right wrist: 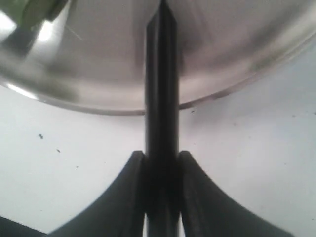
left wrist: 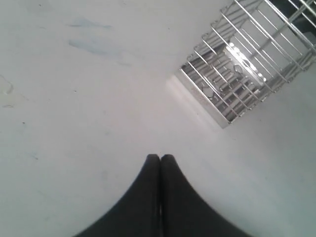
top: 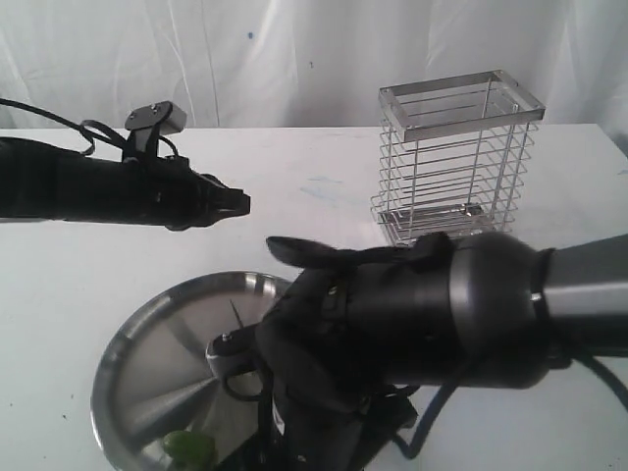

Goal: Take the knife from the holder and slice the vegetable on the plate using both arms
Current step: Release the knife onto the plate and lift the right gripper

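My right gripper is shut on the knife. The knife's dark length runs from between the fingers out over the plate. A bit of the green vegetable shows at the plate's far side in the right wrist view. In the exterior view the vegetable lies at the near edge of the steel plate, and my bulky right arm hides much of the plate and the knife. My left gripper hovers shut and empty above the table, left of the wire holder, which looks empty. The left gripper points towards the holder.
A white table carries everything, with a white curtain behind it. The right arm fills the lower right of the exterior view. Bare tabletop lies between the plate and the holder.
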You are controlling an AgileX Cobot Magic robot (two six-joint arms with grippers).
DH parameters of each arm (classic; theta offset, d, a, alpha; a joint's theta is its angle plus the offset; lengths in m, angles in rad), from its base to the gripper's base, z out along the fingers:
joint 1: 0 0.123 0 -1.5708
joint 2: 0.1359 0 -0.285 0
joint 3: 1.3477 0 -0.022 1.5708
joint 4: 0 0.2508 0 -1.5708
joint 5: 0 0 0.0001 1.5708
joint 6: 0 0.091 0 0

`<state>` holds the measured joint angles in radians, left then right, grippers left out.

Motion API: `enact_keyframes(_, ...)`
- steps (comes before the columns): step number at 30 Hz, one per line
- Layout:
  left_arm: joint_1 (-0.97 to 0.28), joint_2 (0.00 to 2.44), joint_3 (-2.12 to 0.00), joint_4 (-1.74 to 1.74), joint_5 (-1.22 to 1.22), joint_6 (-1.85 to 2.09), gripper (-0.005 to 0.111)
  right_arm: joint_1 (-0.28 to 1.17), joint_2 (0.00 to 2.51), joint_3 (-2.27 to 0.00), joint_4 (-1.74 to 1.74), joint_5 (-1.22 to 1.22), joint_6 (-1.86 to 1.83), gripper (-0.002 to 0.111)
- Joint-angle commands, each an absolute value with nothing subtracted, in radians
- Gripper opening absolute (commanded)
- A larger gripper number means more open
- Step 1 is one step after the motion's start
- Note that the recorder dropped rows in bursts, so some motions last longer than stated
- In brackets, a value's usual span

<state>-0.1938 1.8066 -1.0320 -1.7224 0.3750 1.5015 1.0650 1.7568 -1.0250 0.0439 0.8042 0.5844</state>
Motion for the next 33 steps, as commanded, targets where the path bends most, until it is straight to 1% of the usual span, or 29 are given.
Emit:
enact_keyframes(1,-0.141,1.743,-1.014,-1.744,0.382,1.454,0.000,1.009,1.693,-1.022,0.031,0.793,0.558,0.000)
enact_keyframes(4,-0.102,1.699,-0.967,-1.744,0.362,1.454,0.000,0.947,1.664,-1.022,0.069,0.784,0.462,0.000)
enact_keyframes(8,-0.062,1.648,-0.895,-1.744,0.321,1.447,0.000,0.819,1.670,-1.024,0.272,0.777,0.213,0.000)
enact_keyframes(14,-0.043,1.581,-0.801,-1.744,0.325,1.499,0.000,0.718,1.677,-1.027,0.282,0.770,0.163,0.000)
enact_keyframes(19,-0.043,1.548,-0.759,-1.744,0.357,1.497,0.000,0.698,1.717,-1.027,0.301,0.712,0.071,0.000)
enact_keyframes(25,-0.043,1.524,-0.721,-1.744,0.358,1.499,0.000,0.698,1.829,-1.040,0.322,0.740,0.027,0.000)
enact_keyframes(28,-0.043,1.524,-0.721,-1.744,0.363,1.499,0.000,0.698,1.843,-1.057,0.319,0.758,0.018,0.000)
enact_keyframes(33,-0.043,1.524,-0.721,-1.744,0.370,1.499,0.000,0.698,1.843,-1.063,0.318,0.719,0.018,0.000)
